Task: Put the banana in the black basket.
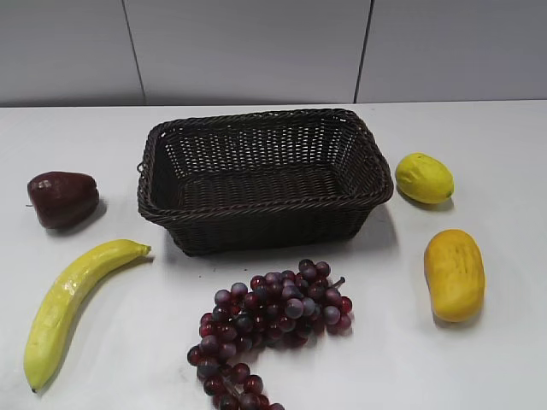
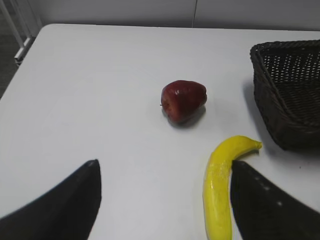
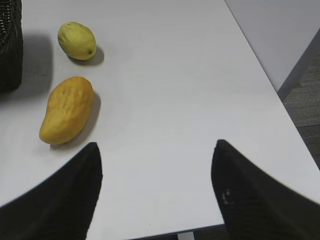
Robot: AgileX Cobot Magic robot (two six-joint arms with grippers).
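The banana (image 1: 73, 301) lies on the white table at the front left, long, curved and yellow. It also shows in the left wrist view (image 2: 218, 187), just inside the right finger of my left gripper (image 2: 164, 167), which is open and holds nothing. The black basket (image 1: 261, 205) stands empty at the middle back; its corner shows in the left wrist view (image 2: 285, 115). My right gripper (image 3: 156, 146) is open and empty over bare table near the right front edge. Neither gripper shows in the exterior view.
A dark red fruit (image 1: 62, 198) lies left of the basket. A bunch of purple grapes (image 1: 269, 320) lies in front of it. A small yellow lemon-like fruit (image 1: 424, 178) and an orange-yellow oval fruit (image 1: 454, 274) lie to its right.
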